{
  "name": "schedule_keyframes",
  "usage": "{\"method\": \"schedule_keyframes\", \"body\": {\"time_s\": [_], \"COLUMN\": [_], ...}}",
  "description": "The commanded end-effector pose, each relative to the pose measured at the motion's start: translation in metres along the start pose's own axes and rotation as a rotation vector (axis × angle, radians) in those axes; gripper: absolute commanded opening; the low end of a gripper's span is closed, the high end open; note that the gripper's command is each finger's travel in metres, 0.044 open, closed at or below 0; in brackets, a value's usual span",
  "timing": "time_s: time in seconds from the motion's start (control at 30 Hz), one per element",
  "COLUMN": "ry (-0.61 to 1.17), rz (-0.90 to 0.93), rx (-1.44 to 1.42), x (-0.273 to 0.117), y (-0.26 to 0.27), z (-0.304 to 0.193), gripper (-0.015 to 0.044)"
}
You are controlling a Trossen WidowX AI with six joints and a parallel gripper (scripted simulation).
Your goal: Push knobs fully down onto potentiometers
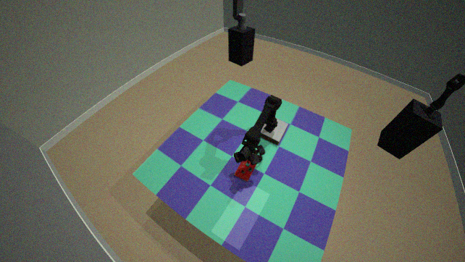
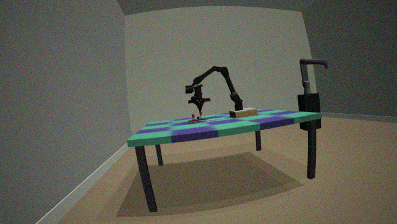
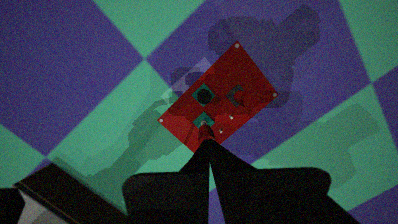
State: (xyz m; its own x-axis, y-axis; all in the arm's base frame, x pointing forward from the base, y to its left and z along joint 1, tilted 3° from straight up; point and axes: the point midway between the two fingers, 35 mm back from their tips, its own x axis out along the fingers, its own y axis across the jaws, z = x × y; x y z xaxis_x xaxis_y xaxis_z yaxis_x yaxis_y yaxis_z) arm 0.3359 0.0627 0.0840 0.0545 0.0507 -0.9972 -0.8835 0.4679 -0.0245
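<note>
Counted: one arm on the table, one gripper (image 3: 207, 141) with fingers pressed together on nothing, one red circuit board (image 3: 218, 95), two green potentiometer bodies on it, one red knob (image 3: 204, 131) directly under the fingertips, one red knob (image 3: 204, 94) on the farther potentiometer. Seen from the wrist with the closed tips pointing straight down onto the red knob; contact or a small gap, cannot tell. Board lying diagonal across a purple and a green square of the checkered table (image 2: 192, 133), roughly mid-table in the top view, well apart from every table edge. Open surface on all sides of the board. Nearby only the tan base block (image 2: 243, 112) under the arm, well apart from the board. Off the table, two dark pedestals, each carrying another robot arm, far from the work. Nothing between gripper and board but the knob itself.
</note>
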Motion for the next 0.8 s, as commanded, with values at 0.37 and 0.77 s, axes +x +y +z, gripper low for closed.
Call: {"method": "schedule_keyframes", "body": {"time_s": [0.37, 0.77], "ry": [0.005, 0.005], "rz": [0.0, 0.0], "rx": [-0.001, -0.001], "x": [0.0008, 0.0053], "y": [0.0004, 0.0004], "z": [-0.0008, -0.0009], "gripper": [0.0, 0.0]}}
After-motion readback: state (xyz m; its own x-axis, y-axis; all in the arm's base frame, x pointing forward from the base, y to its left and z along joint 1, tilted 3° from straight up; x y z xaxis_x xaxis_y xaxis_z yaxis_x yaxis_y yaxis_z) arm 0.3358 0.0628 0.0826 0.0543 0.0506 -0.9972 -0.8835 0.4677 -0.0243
